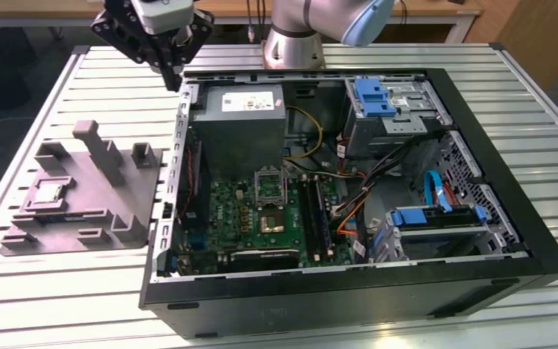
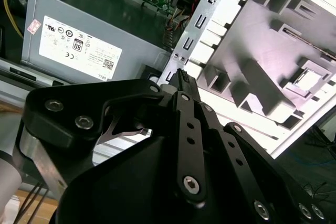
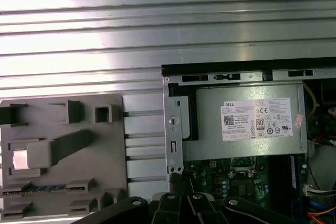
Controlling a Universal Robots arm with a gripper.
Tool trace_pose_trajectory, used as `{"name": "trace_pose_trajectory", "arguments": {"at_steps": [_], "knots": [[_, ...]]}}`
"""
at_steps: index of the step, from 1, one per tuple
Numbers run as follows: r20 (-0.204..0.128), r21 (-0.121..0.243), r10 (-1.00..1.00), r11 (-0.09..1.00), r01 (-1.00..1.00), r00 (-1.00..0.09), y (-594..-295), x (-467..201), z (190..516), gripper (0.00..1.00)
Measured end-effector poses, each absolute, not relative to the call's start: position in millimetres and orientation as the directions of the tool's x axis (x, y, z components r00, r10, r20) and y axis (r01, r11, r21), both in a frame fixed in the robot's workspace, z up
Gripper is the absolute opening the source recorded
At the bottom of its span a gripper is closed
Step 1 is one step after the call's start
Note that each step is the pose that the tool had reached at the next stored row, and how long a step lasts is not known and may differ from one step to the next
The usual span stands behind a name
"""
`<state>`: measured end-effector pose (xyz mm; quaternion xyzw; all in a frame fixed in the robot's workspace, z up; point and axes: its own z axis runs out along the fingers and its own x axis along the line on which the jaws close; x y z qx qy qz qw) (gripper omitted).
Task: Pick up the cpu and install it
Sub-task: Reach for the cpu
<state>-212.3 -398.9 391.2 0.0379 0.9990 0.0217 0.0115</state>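
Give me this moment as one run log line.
gripper: shut, empty, near computer case corner | cpu: lying in grey tray, not yet picked

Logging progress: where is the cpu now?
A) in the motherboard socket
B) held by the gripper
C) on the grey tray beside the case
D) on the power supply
C: the cpu sits in a recess of the grey tray, outside the case.

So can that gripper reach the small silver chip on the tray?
Probably yes: the gripper hangs free above the case edge, and the cpu lies uncovered on the tray, posts beside it.
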Motion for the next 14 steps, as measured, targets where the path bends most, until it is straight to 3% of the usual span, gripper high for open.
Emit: {"name": "trace_pose_trajectory", "arguments": {"at_steps": [14], "knots": [[-0.021, 0.044, 0.076, 0.996, 0.075, -0.997, -399.0, -218.9, 391.1, 0.11]]}}
